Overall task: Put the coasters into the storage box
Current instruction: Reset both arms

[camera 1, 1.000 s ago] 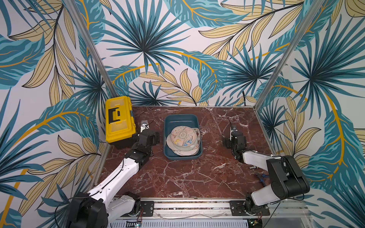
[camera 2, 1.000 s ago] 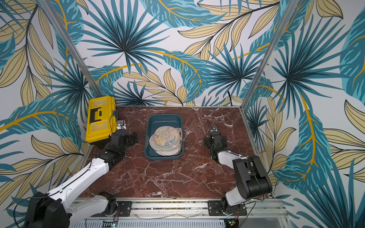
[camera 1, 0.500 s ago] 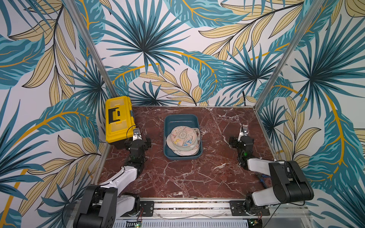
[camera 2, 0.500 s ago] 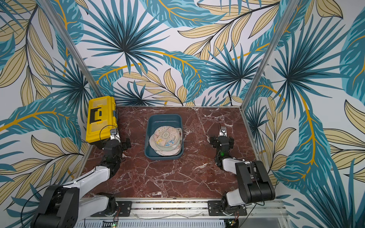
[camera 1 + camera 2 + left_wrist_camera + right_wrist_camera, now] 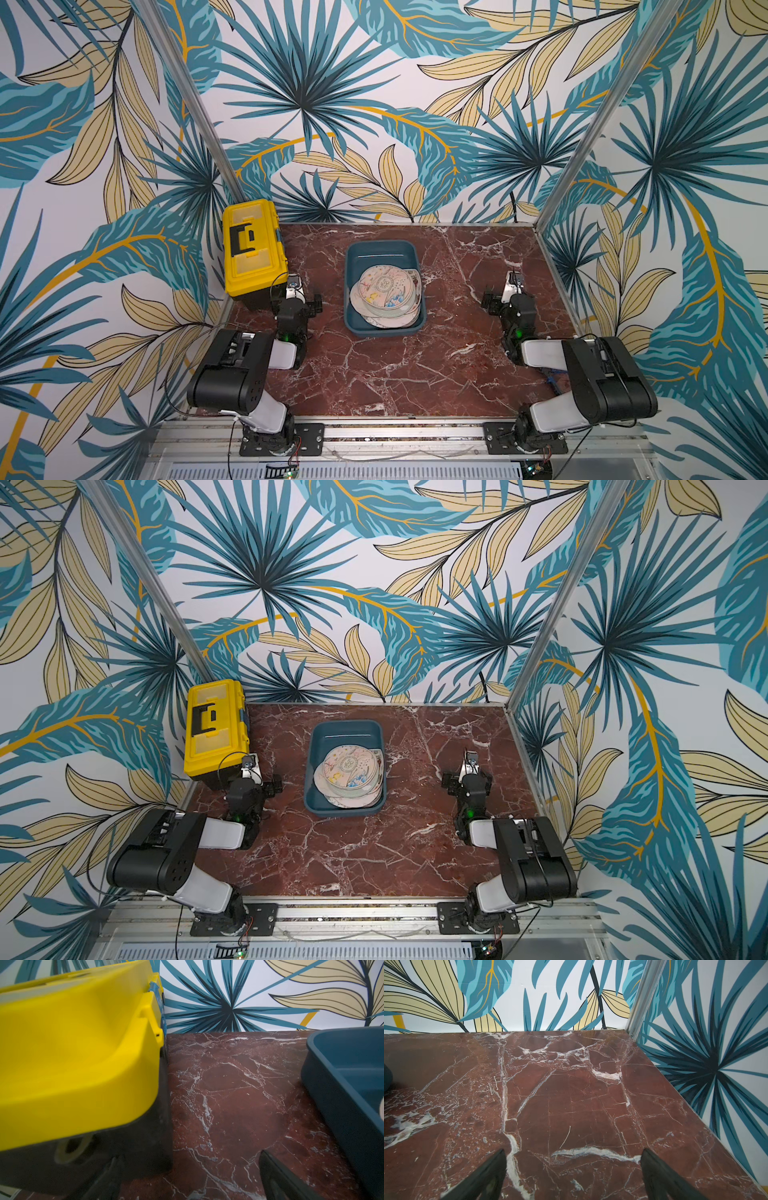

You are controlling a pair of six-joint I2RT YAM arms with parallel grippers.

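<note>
Coasters (image 5: 386, 297) piled inside the storage box (image 5: 380, 251); none visible on the marble (image 5: 415, 374), as far as these angles show; left gripper (image 5: 187, 1167) and right gripper (image 5: 573, 1153) gape wide, both empty; task looks finished; next, just hold clear.

- Pretty clearly a robot lab test cell, not a home or a shop.
- The walls (image 5: 374, 104) are flat panels printed with tropical leaves, boxing the table in on three sides and joined by bare aluminium posts (image 5: 191, 112).
- The tabletop (image 5: 395, 374) is a red marble-look sheet running wall to wall.
- The left arm (image 5: 232, 374) and right arm (image 5: 606, 382) are bolted to a metal rail (image 5: 399, 434) along the front edge, with loose wires around the bases.
- A yellow toolbox (image 5: 253, 245) and a teal storage box (image 5: 348, 291) sit there like staged props.
- Under the rail there's maybe a vented electronics panel (image 5: 345, 471), but it's too cropped to tell.
</note>
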